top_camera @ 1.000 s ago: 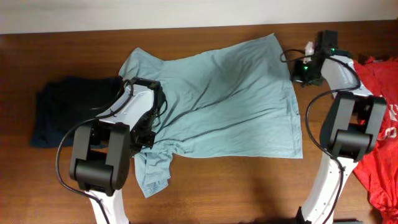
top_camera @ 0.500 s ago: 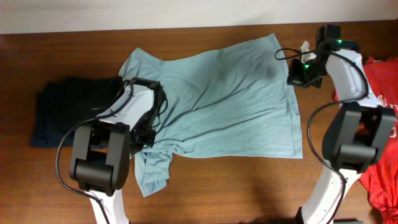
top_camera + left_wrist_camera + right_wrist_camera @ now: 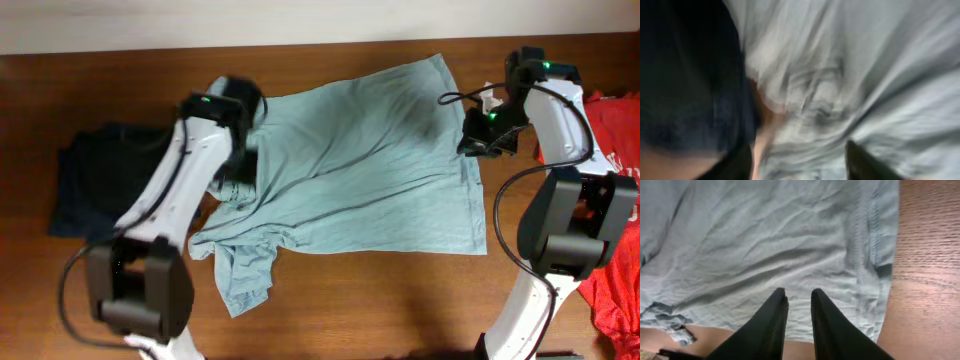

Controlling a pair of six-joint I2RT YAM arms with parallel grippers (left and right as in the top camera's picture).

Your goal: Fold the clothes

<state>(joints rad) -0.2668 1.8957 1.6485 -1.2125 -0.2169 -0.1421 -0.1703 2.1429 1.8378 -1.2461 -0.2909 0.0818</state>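
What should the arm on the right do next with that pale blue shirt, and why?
Probably lower the right pincer onto the stitched hem beside it and pinch it. The pale grey-blue T-shirt lies spread out and unfolded, and the pincer hovers over the cloth near that edge, holding nothing.

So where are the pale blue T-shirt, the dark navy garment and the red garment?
pale blue T-shirt [image 3: 370, 170], overhead view, middle of its body.
dark navy garment [image 3: 95, 180], overhead view, its centre.
red garment [image 3: 615, 130], overhead view, upper part.
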